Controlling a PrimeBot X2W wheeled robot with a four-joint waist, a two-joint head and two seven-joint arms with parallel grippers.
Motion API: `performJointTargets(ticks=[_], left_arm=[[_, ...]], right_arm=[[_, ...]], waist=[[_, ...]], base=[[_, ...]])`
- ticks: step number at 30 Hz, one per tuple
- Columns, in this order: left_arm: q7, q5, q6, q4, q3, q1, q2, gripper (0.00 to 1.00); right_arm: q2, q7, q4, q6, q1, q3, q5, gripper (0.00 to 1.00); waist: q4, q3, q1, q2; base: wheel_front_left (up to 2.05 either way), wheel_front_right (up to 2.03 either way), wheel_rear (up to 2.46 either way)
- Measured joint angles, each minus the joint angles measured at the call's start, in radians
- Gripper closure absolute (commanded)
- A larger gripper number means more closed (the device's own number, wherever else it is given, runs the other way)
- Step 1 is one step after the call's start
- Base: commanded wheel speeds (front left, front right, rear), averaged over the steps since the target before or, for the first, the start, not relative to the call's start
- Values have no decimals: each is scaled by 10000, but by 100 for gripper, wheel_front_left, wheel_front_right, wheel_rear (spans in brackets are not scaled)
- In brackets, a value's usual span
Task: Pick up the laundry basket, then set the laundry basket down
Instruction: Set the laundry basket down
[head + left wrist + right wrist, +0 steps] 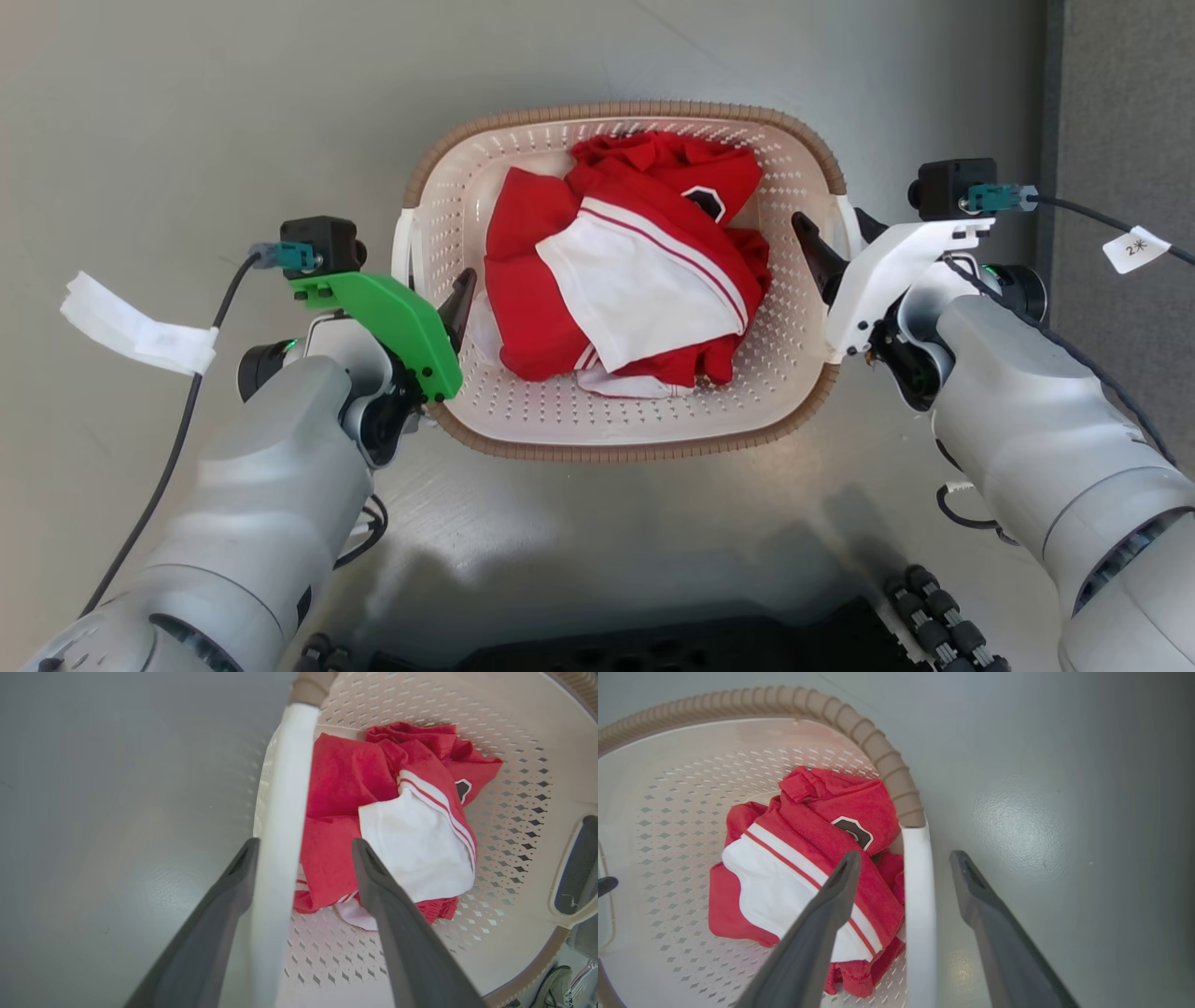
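The laundry basket (635,455) sits on the smooth, faintly glossy grey floor (187,112) in the upper middle of the head view. It is a rounded rectangle of cream plastic, its walls and base pierced with rows of small diamond-shaped holes, and it is edged by a brown ribbed rim that looks woven. Inside lies a crumpled red and white garment (635,280) of soft fabric, with thin stripes and a small dark badge.

At the left of the head view, the left gripper (434,285) stands with its jaws wide. In the left wrist view its two dark tapered fingers (373,882) straddle the smooth white left handle (285,812), one finger outside the basket and one over the clothing. The handle lies closer to the outer finger, though whether they touch cannot be told.

At the right of the head view, the right gripper (831,224) is likewise spread wide. In the right wrist view its fingers (831,905) bracket the white right handle (917,882), unclamped.

A flat green plate (392,322) covers the left wrist and a white plate (887,271) the right.
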Motion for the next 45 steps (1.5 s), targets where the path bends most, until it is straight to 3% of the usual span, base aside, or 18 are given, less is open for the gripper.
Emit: performJointTargets(ticks=[11, 27, 37, 41, 45], left_arm=[[-437, 81, -2, 725, -261, 94, -25, 0], [-1551, 479, -2, 654, -623, 1086, 119, 0], [-1946, 732, -2, 148, -665, 1488, 533, 0], [-1958, 736, -2, -123, -479, 1590, 594, 0], [-1973, 1014, -2, -823, 466, 1584, 951, 0]], right_arm=[[86, -228, 84, 0, 396, 29, 171, 0], [65, -617, 46, 0, 1444, -228, 426, 0], [-439, -704, -698, 0, 1513, -660, 351, 0], [-752, -706, -1383, 0, 1499, -1262, 134, 0], [-926, -706, -2050, 0, 1520, -1894, -132, 0]], waist=[[-58, -816, 0, 0], [-290, -2601, 0, 0], [-430, -3984, -1, 0], [-454, -4552, -1, 0], [-454, -5130, -1, 0]], base=[[0, 0, 0], [0, 0, 0], [0, 0, 0], [0, 0, 0], [0, 0, 0]])
